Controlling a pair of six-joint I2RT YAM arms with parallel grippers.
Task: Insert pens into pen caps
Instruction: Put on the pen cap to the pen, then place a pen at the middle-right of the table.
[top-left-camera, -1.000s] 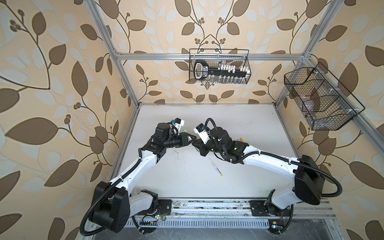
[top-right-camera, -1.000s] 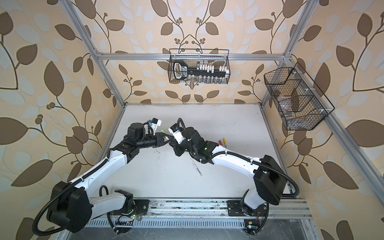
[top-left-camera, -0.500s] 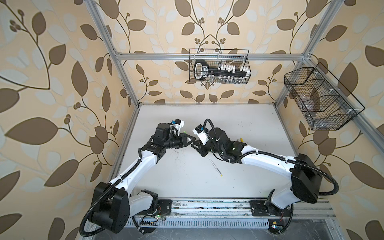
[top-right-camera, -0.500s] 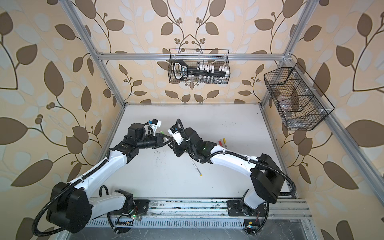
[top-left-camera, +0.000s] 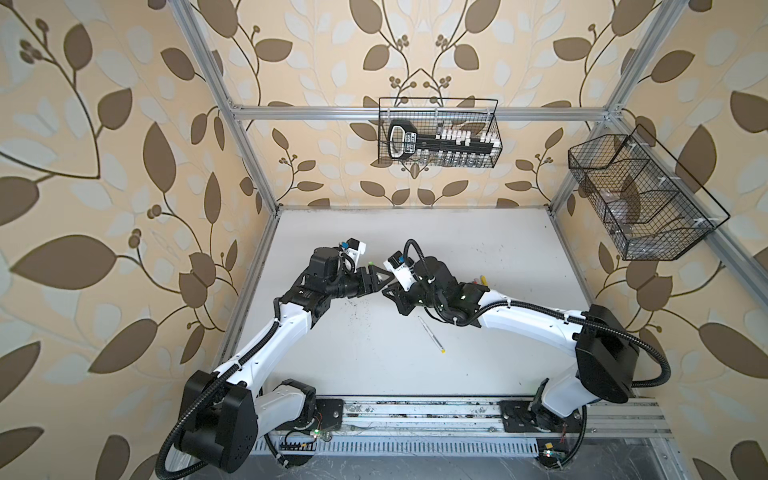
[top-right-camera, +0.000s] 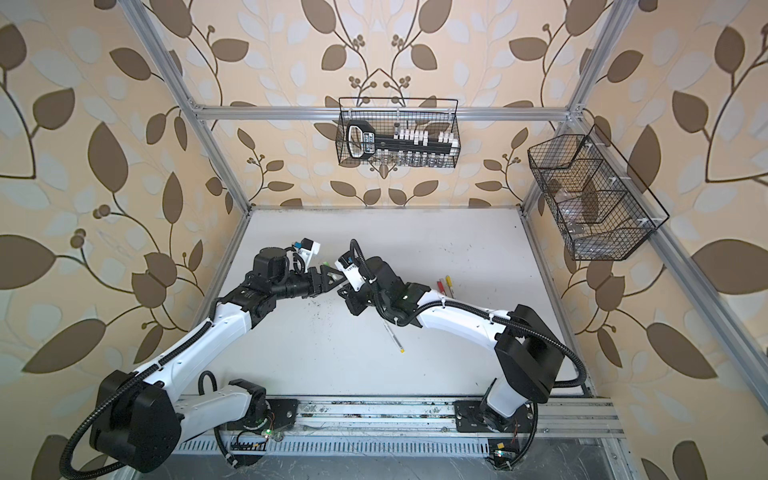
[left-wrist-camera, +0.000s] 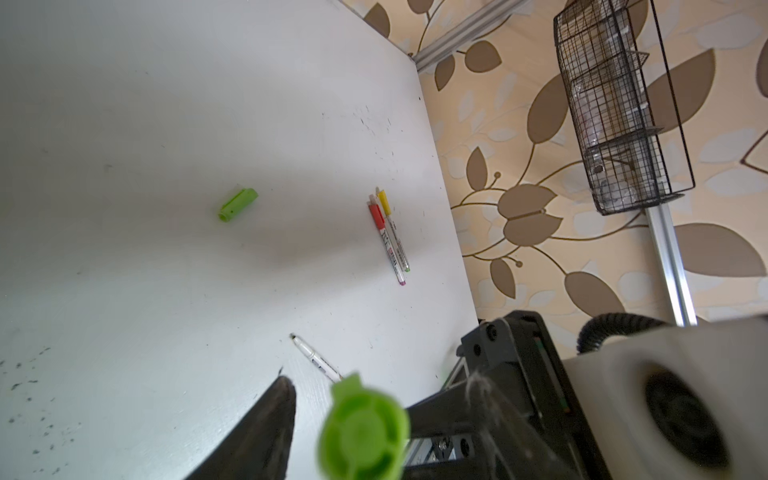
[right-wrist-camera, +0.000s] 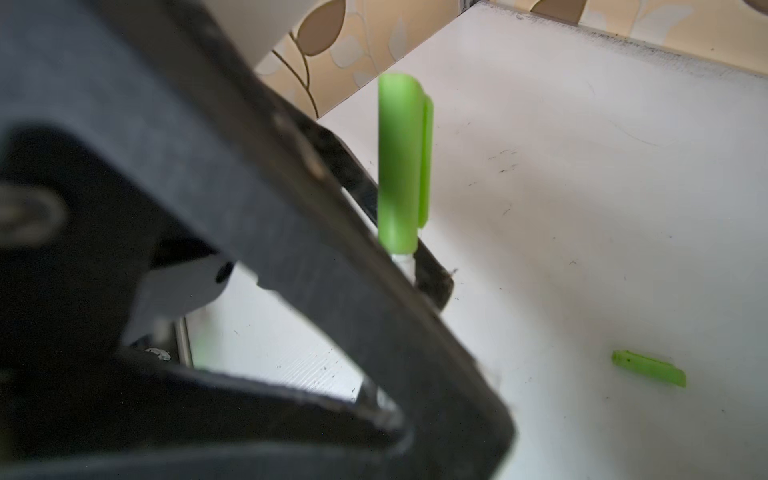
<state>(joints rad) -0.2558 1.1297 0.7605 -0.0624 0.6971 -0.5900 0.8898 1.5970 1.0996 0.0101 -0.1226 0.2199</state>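
Both arms reach from the near rail over the table (top-left-camera: 374, 374) and meet left of its centre. Their elbows bend outward and their wrists turn in, so the left gripper (top-left-camera: 384, 280) and right gripper (top-left-camera: 390, 293) face each other almost tip to tip, well above the surface.

The right gripper is clamped on a pen (right-wrist-camera: 405, 262). In the right wrist view only a short white piece of barrel shows between the blurred dark fingers (right-wrist-camera: 316, 257), and the rest is hidden. A green cap (right-wrist-camera: 401, 162) sits on the pen's end, sticking out past the fingers. In both top views this cap is only a green speck (top-left-camera: 370, 263) (top-right-camera: 326, 266) beside the left wrist camera.

The left gripper's jaws stand apart. In the left wrist view the green cap (left-wrist-camera: 361, 432) appears end-on, close and blurred, with bare table showing between it and one finger (left-wrist-camera: 266, 419). The other finger merges with the right gripper's dark body, so I cannot tell whether it touches the cap.

A loose cap (left-wrist-camera: 237, 204) (right-wrist-camera: 648, 374), also green, lies alone on the table, well apart from both grippers and hidden in both top views. A bare pen (top-left-camera: 431, 338) lies uncapped on the table near the right gripper, on its near side. A red-capped pen (left-wrist-camera: 377, 217) and a yellow-capped pen (left-wrist-camera: 384, 203) lie side by side toward the table's right edge, mostly covered by the right arm in the top views.
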